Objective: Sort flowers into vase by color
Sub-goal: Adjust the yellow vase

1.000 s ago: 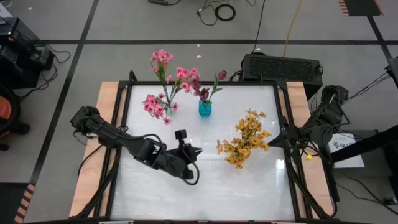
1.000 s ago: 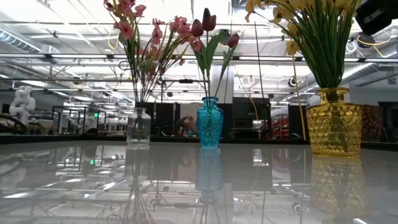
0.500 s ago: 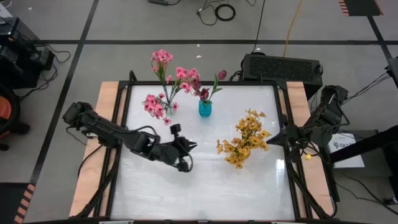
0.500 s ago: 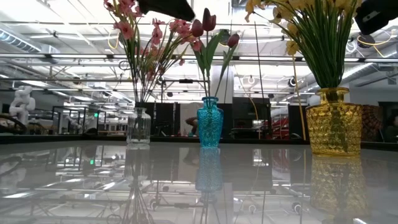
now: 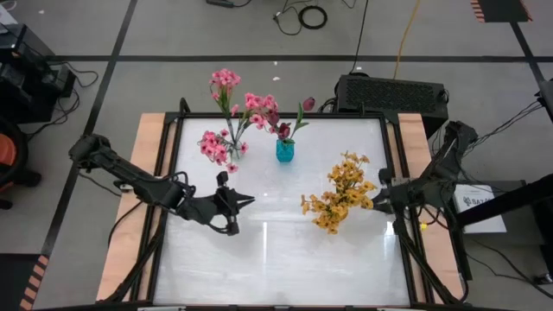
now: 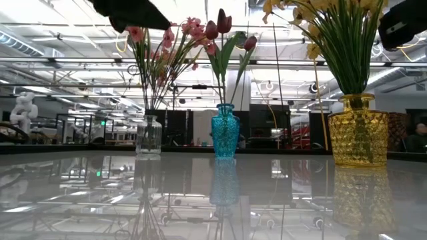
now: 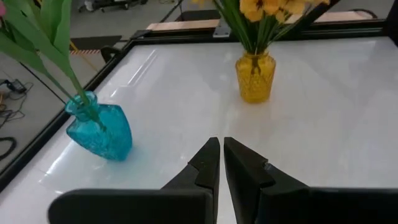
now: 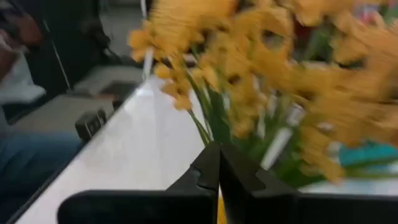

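Both end effectors, left [image 5: 249, 199] and right [image 5: 377, 193], hover closed, empty.

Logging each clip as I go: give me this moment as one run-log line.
flowers: all in vases, pink flowers clear vase, yellow flowers yellow vase | left tool: shut, empty, mid-table | right tool: shut, empty, beside yellow flowers
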